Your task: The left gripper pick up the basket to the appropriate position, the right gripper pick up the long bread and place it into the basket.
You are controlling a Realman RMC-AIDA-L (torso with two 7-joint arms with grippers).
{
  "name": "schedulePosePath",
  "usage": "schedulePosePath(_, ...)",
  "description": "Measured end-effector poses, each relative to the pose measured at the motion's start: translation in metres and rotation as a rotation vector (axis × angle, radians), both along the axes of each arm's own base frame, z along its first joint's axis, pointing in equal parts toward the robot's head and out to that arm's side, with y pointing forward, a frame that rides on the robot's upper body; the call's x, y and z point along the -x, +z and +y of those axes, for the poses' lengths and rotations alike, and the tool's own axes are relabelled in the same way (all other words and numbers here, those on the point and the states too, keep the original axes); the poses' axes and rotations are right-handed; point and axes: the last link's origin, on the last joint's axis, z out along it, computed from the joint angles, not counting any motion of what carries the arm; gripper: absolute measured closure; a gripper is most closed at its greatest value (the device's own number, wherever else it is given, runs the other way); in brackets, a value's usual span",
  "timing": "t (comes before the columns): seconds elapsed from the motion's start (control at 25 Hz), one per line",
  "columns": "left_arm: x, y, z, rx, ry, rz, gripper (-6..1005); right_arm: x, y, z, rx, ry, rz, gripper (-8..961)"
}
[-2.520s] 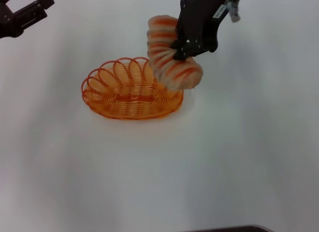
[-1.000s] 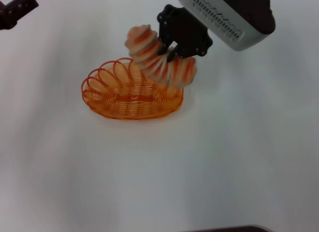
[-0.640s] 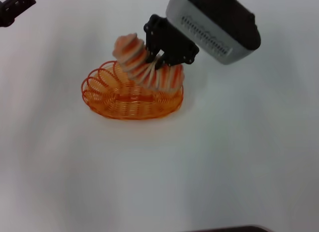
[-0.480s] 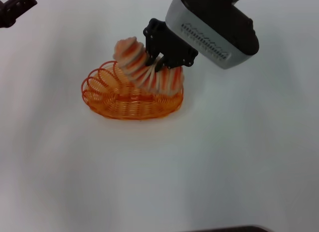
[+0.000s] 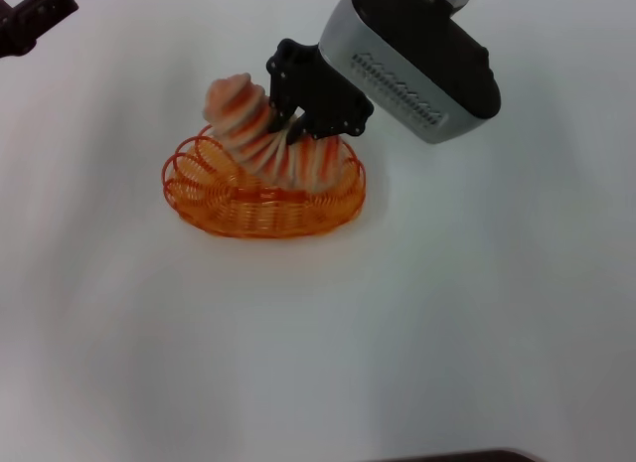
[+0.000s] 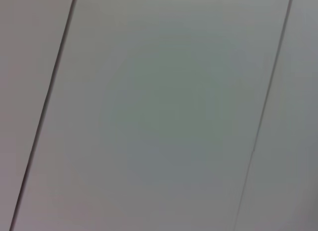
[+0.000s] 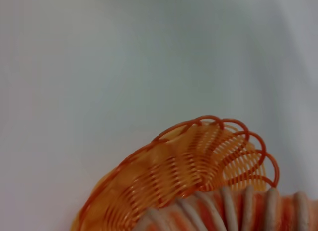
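The orange wire basket (image 5: 209, 199) stands on the white table, left of centre. My right gripper (image 5: 294, 129) is shut on the long bread (image 5: 260, 136), a tan loaf with orange stripes. It holds the loaf tilted over the basket, its right end down inside the rim and its left end raised. The right wrist view shows the basket's rim (image 7: 164, 156) and part of the loaf (image 7: 233, 211). My left gripper (image 5: 30, 15) is at the far left top corner, away from the basket. The left wrist view shows only bare surface.
The white table (image 5: 447, 303) lies around the basket. A dark edge (image 5: 457, 456) shows at the bottom of the head view.
My right gripper has moved left and down with the long bread. The loaf's right end has gone from above the basket's right rim to inside it. The left gripper has barely moved.
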Motion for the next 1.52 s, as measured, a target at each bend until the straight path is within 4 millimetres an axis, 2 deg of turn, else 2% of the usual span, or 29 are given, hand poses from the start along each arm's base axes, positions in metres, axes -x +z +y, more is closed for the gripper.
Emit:
schedulePosePath(0.44, -0.002, -0.002, 0.004, -0.002, -0.002, 0.012, 89, 0.001, -0.003, -0.001, -0.007, -0.038, 0.026, 842)
schedulePosePath(0.8, -0.001, -0.002, 0.004, -0.005, 0.006, 0.011, 90, -0.004, -0.006, -0.005, -0.004, -0.030, 0.002, 752)
schedulePosePath(1.0, 0.001, -0.002, 0.005, -0.009, 0.017, 0.014, 90, 0.002, -0.004, 0.002, -0.053, -0.042, 0.074, 617)
schedulePosePath(1.28, 0.001, 0.002, 0.006, -0.027, 0.019, 0.002, 90, 0.022, 0.021, 0.019, -0.163, -0.186, 0.334, 372)
schedulePosePath(1.44, 0.003, 0.008, 0.006, -0.041, 0.026, -0.005, 90, 0.029, 0.050, 0.030, -0.222, -0.340, 0.578, 255)
schedulePosePath(1.52, 0.004, 0.010, 0.005, -0.046, 0.029, -0.009, 90, 0.028, 0.068, 0.036, -0.250, -0.444, 0.716, 243)
